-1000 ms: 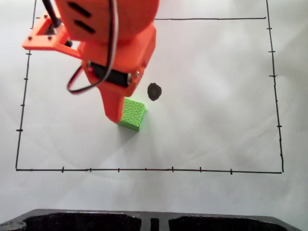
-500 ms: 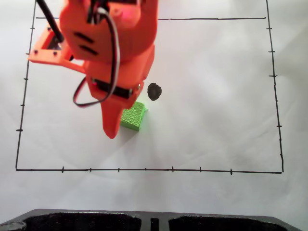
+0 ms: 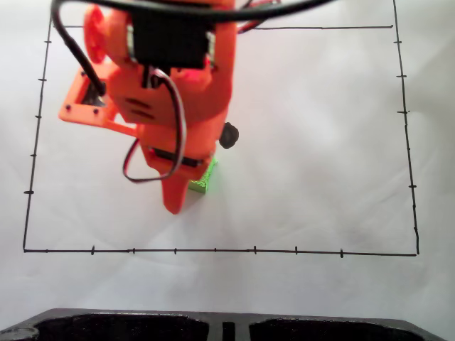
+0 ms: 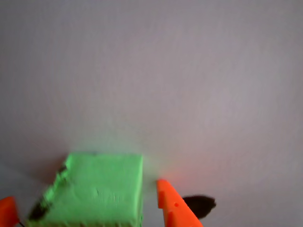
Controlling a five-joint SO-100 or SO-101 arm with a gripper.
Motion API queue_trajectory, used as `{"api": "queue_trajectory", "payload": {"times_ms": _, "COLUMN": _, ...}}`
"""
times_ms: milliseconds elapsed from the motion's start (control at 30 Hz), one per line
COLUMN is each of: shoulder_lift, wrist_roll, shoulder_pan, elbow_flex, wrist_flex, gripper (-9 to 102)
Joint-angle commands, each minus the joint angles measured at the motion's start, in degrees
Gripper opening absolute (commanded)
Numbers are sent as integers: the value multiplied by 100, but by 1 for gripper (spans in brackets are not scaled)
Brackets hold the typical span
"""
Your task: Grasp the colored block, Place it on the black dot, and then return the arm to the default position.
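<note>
Fixed view: orange arm [image 3: 178,85] leans down over the white paper [image 3: 320,163], covering most of the green cube [image 3: 205,177]; only the cube's right edge and a lower corner show past the arm body. One pointed orange jaw reaches the paper just left of the cube, tip below the cube's lower edge.

Black dot [image 3: 229,135] sits just up and right of the cube, close but apart from it; the arm's edge overlaps the dot's left side. Cube lies inside the black border lines [image 3: 213,251], well above the bottom line.

Wrist view: gripper [image 4: 85,205] open, jaws spread with the cube [image 4: 99,191] between them. Right jaw tip stands just beside the cube's right face, a thin gap visible. Left jaw tip shows only as an orange sliver at the frame's lower left corner, apart from the cube's left side. Cube rests flat on the paper, not lifted. Black dot [image 4: 201,205] lies just right of the right jaw, partly behind it.
</note>
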Motion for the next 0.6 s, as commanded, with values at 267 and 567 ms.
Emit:
{"api": "queue_trajectory", "payload": {"times_ms": 267, "shoulder_lift": 0, "wrist_roll": 18, "shoulder_pan": 62, "elbow_flex": -281, "wrist_flex": -114, "gripper": 17}}
{"api": "queue_trajectory", "payload": {"times_ms": 567, "shoulder_lift": 299, "wrist_roll": -220, "shoulder_pan": 123, "elbow_flex": -308, "wrist_flex": 9, "gripper": 15}}
